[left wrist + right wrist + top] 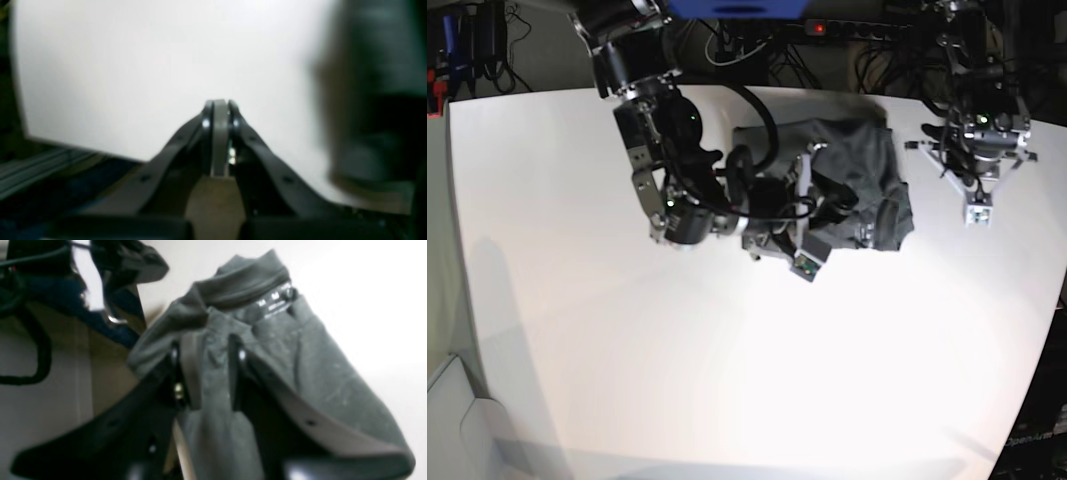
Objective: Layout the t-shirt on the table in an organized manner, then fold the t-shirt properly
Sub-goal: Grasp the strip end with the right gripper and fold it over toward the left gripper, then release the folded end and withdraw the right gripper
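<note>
1. Clearly, the t-shirt [867, 165] lay bunched in a dark grey heap on the far part of the white surface [727, 380], towards the side of the left arm in the base view.
2. The right hand [208, 373] was raised over the garment, its fingers [190, 370] a narrow way apart with grey cloth showing between them (whether they actually pinched the cloth or only hung over it could not be told from the blurred wrist picture).
3. In the right wrist view the shirt's ribbed collar [243, 286] was rolled up beyond the fingertips, and a small dark label [275, 301] with pale print sat just beside it at the neck.
4. In the base view the right arm [662, 150] reached over from the far edge of the surface, its wrist covering the near left part of the heap.
5. The left hand [219, 108] was closed, its two pads pressed together with nothing between them.
6. That hand [979, 190] hung over bare surface just beside the shirt, apart from it.
7. In the left wrist view a dark, blurred mass [377, 100] filled the right side of the picture (too smeared to name).
8. Cables and dark equipment [847, 40] lay beyond the far edge of the surface.
</note>
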You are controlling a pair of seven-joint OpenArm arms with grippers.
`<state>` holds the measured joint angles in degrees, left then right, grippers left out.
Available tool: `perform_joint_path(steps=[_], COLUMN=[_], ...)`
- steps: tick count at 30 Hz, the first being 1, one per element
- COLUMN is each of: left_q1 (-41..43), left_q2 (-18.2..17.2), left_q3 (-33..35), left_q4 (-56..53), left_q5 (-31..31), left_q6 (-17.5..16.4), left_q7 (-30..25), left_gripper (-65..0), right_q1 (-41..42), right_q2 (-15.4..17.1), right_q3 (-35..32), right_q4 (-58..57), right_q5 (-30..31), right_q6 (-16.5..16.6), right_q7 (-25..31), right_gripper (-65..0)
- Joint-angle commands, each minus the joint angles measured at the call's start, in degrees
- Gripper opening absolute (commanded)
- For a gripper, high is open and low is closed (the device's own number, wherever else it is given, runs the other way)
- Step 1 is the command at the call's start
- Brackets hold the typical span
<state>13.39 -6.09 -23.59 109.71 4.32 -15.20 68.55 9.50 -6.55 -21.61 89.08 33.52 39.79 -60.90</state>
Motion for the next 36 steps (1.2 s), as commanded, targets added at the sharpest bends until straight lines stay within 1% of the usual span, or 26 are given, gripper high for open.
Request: perform_joint_path(steps=[1,4,7,9,11,12,13,14,15,17,19,20,21,24,26,28,30,31,33,35,36], left_q1=[0.20,1.69,1.78,1.78,1.60,1.51,1.43,1.16,1.16,1.16,1.16,1.07,1.16,1.16,1.34,1.69,1.69,1.69,1.69,1.16,1.07], left_q2=[-1.25,-1.96,-2.22,-1.96,-1.87,-1.87,-1.78,-1.78,-1.69,-1.43,-0.55,-0.11,0.42,1.03,0.94,0.94,0.94,0.94,0.86,0.86,0.86], left_q3=[-1.15,-3.53,-5.55,-6.25,-6.34,-6.16,-6.16,-6.43,-6.43,-6.52,-6.52,-6.52,-6.52,-6.52,-6.87,-9.86,-13.28,-14.69,-16.89,-18.03,-17.94], left_q4=[0.93,0.84,0.49,0.84,0.93,0.93,1.01,1.54,2.07,3.04,3.83,4.44,5.23,6.29,6.38,6.38,6.29,6.29,5.94,5.67,5.23], left_q5=[-0.32,-0.58,-0.58,-0.67,-0.76,-0.84,-1.46,-2.69,-4.18,-7.00,-9.28,-10.25,-11.39,-15.00,-18.16,-22.91,-28.36,-31.97,-38.12,-41.28,-41.46], left_q6=[0.21,0.21,0.12,0.12,0.04,-0.75,-2.60,-5.41,-8.23,-11.66,-13.24,-14.12,-14.12,-14.12,-14.12,-14.12,-14.12,-14.12,-14.12,-14.03,-14.03], left_q7=[-0.64,-1.08,-1.17,-1.17,-1.17,-1.17,-1.17,-0.73,-0.55,-0.55,-0.55,-0.55,-0.47,2.00,2.87,2.87,3.05,3.05,3.05,2.79,2.61], left_gripper=[-65.0,-65.0,-65.0,-65.0,-65.0,-65.0,-65.0,-65.0,-65.0,-64.6,-61.9,-59.8,-57.3,-46.4,-38.4,-28.8,-19.5,-14.5,-6.7,-1.3,0.0], right_q1=[1.01,1.01,1.54,1.54,1.54,1.62,1.80,2.24,2.42,2.85,4.00,4.35,4.53,4.61,4.35,4.17,4.09,3.38,2.50,2.24,2.24], right_q2=[-0.97,-1.15,-1.85,-1.85,-1.76,-1.76,-1.59,-1.06,0.35,2.37,4.30,5.54,6.50,8.70,10.28,12.22,13.80,14.59,16.00,16.79,16.88], right_q3=[-0.33,-0.50,-3.23,-4.64,-5.69,-5.78,-5.60,-5.52,-5.60,-5.34,-5.25,-4.72,-3.93,0.46,2.66,4.59,6.00,6.88,8.90,9.87,10.13], right_q4=[-0.59,-6.22,-12.20,-13.25,-13.17,-13.08,-12.64,-11.67,-10.18,-7.01,-3.50,-1.21,0.64,6.09,8.64,10.31,10.66,10.75,10.83,10.83,10.83], right_q5=[1.60,1.60,1.60,1.60,1.60,1.60,1.60,1.60,1.60,1.60,1.60,1.60,1.60,1.60,1.60,1.69,1.69,1.69,1.78,1.78,1.78], right_q6=[0.21,0.21,0.21,0.21,0.21,0.21,0.21,0.21,0.21,0.21,0.21,0.21,0.21,0.21,0.21,0.21,0.21,0.21,0.21,0.21,0.21], right_q7=[2.40,4.95,8.90,10.93,11.10,11.10,11.10,11.01,10.66,8.29,5.65,3.89,2.31,-1.91,-2.88,-2.96,-2.96,-2.96,-2.96,-2.96,-2.96], right_gripper=[-55.2,-55.2,-55.2,-55.2,-55.2,-55.2,-55.2,-55.2,-55.2,-55.2,-55.2,-54.5,-53.3,-47.1,-42.3,-37.3,-34.6,-33.9,-33.6,-33.6,-33.6])
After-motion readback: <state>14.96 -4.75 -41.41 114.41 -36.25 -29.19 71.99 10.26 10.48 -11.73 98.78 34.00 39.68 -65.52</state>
